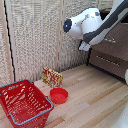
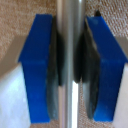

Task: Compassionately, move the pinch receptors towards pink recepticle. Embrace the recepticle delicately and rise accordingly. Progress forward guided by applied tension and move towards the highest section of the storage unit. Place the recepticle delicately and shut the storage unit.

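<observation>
In the wrist view my gripper (image 2: pixel 69 65) is shut on a silver bar handle (image 2: pixel 69 20), with a blue fingertip (image 2: pixel 37 65) pressing on each side of it. In the exterior view the bulky white arm (image 1: pixel 87 25) reaches to the dark brown storage unit (image 1: pixel 114 52) at the exterior view's right. Its wrist (image 1: pixel 84 46) is at the upper part of the chest's front. The held handle belongs to the upper drawer. A lower drawer's silver handle (image 1: pixel 106 60) shows below it. The pink recepticle is out of view.
A red plastic basket (image 1: pixel 25 102) stands on the wooden floor at the exterior view's left. A flat red bowl (image 1: pixel 58 95) lies beside it, and a snack packet (image 1: pixel 52 76) stands behind the bowl. A beige folding screen (image 1: pixel 35 35) closes the back.
</observation>
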Controlling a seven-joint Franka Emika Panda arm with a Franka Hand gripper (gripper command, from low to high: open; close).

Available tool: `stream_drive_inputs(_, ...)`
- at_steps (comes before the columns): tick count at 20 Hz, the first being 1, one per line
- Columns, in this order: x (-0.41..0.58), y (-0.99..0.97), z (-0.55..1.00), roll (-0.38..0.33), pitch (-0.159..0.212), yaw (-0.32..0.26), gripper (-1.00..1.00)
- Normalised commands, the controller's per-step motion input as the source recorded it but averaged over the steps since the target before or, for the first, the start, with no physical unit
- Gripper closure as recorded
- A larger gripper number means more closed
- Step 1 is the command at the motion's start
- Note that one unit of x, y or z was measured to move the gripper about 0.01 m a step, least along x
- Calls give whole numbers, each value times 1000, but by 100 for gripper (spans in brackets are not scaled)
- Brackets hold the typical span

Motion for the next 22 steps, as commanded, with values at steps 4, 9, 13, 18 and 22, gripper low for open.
stream_drive_inputs(4, 0, -816, 575, 47, -7, 121, 100)
stream_drive_inputs(9, 4, -819, 597, 60, -28, 124, 100)
stream_drive_inputs(13, 0, -896, 531, 39, -1, 88, 100)
stream_drive_inputs(18, 0, -930, 363, 28, 10, 72, 100)
stream_drive_inputs(22, 28, -911, 89, 28, 28, 78, 100)
